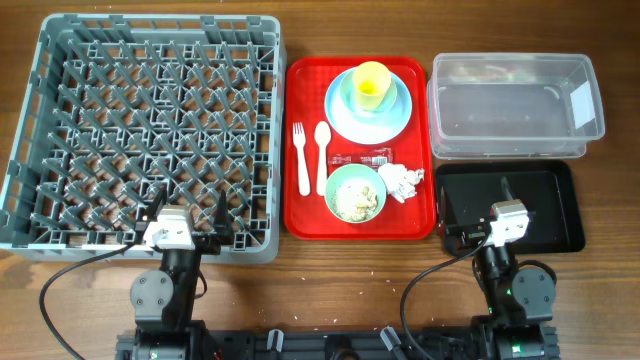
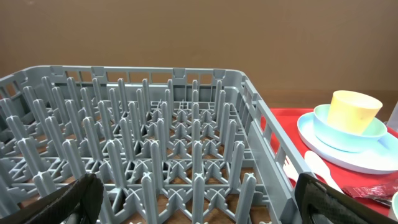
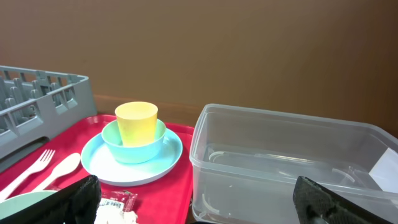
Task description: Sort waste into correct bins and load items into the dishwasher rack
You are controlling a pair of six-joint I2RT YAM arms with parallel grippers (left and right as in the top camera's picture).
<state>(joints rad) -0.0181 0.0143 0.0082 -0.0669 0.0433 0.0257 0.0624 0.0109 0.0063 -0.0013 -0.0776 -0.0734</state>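
Note:
The grey dishwasher rack fills the left and also shows in the left wrist view. On the red tray, a yellow cup stands in a pale blue bowl on a light blue plate. A white fork, spoon, red wrapper and crumpled napkin lie beside a pale green bowl holding rice scraps. My left gripper is open and empty at the rack's near edge. My right gripper is open and empty over the black tray.
The clear tub with a white label stands behind the black tray, and it fills the right half of the right wrist view. The cup and bowl stack shows there too. Cables run along the table's front edge by both arm bases.

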